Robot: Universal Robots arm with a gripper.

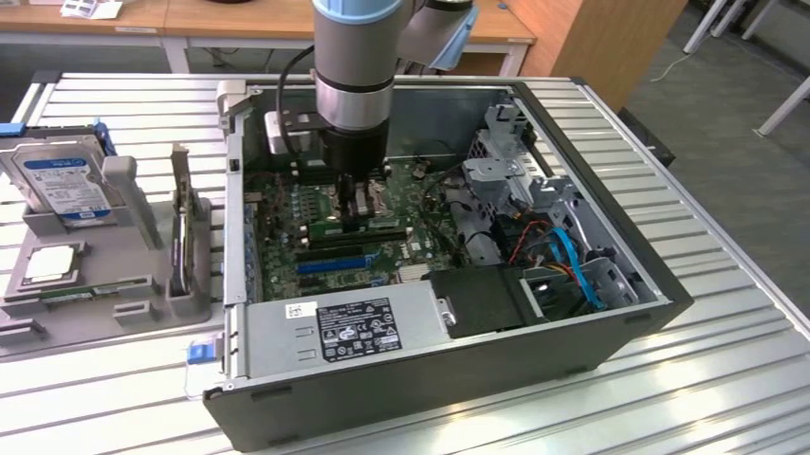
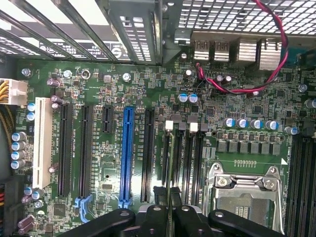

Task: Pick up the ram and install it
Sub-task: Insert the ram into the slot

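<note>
Exterior view, frame left: silver hard drive with blue label (image 1: 61,180). Mid-frame: black claw (image 1: 359,210) down inside the open dark PC case (image 1: 379,403). Wrist view adds the detail: claw clenched on the thin green ram stick (image 2: 170,195), edge-on over the black memory slots (image 2: 190,158).

Ram (image 2: 170,168) seen edge-on; its label and chips are hidden. Gripper (image 2: 169,200) cut off by the picture edge. Power supply label (image 1: 360,327) too small to read.

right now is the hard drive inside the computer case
No, the hard drive stands in the gray holder outside the computer case, on the exterior view's left.
</note>
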